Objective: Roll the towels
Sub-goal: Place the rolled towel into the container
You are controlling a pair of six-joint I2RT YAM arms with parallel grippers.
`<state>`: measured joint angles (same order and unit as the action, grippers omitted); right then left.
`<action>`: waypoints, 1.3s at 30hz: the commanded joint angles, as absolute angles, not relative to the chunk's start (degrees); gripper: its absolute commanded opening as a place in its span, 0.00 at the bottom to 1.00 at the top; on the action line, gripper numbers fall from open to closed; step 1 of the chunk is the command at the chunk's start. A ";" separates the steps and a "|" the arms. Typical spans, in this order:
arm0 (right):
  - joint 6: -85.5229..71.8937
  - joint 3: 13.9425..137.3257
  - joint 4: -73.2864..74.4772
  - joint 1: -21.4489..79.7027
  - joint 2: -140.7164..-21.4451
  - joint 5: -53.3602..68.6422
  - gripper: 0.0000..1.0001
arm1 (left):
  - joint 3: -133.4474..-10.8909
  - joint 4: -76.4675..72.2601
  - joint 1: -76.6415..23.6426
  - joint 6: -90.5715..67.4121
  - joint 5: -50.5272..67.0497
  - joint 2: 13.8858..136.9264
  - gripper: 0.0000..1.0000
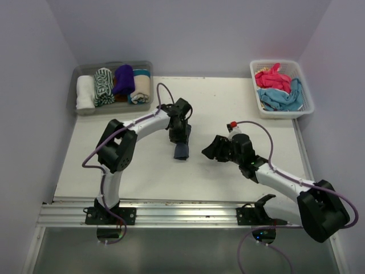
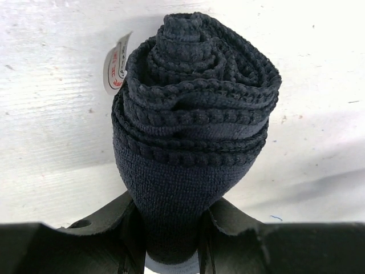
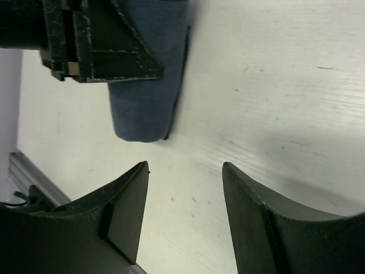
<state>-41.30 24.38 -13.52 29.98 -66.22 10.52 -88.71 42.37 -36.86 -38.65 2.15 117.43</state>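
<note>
White counter (image 1: 228, 103) fills the overhead view, closed in by pale walls. At the upper left of the frame sits a clear tub (image 1: 73, 91) with four rolls side by side: a white towel (image 1: 85, 91), a green-patterned towel (image 1: 104, 85), a purple towel (image 1: 124, 79) and a cream-and-teal towel (image 1: 140, 85). At the upper right, a white lattice basket (image 1: 285, 116) holds a pink towel (image 1: 271, 77) and a light blue towel (image 1: 282, 100), both loose and crumpled. Near the middle, my left claw (image 1: 181, 142) grips the navy towel (image 1: 182, 153), which pokes out toward the bottom of the frame. My right claw (image 1: 212, 153) sits just beside it, apart from it.

From my left wrist, the navy towel (image 2: 194, 142) is a tight spiral roll, end-on, pinched at its lower part by my left claw (image 2: 171, 225). A white label (image 2: 116, 68) sticks out at its upper left.

From my right wrist, my right claw (image 3: 185, 171) stands wide apart with nothing in it, only bare counter (image 3: 274, 85) showing through the gap. Ahead, at the upper left, the left claw (image 3: 97, 40) covers much of the navy towel (image 3: 151, 85). A metal rail (image 3: 28, 177) shows at the lower left.
</note>
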 commanded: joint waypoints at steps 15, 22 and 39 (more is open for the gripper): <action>-33.66 30.14 5.09 29.97 -60.56 0.18 0.58 | -99.13 57.65 -28.24 -17.93 -11.95 104.95 0.21; -33.66 30.67 6.50 30.06 -60.38 0.17 0.58 | -114.74 61.26 -14.86 -15.73 -14.58 106.43 0.22; -31.20 60.52 4.48 36.29 -90.47 1.41 0.59 | -129.64 54.77 0.00 -12.04 -12.48 116.19 0.21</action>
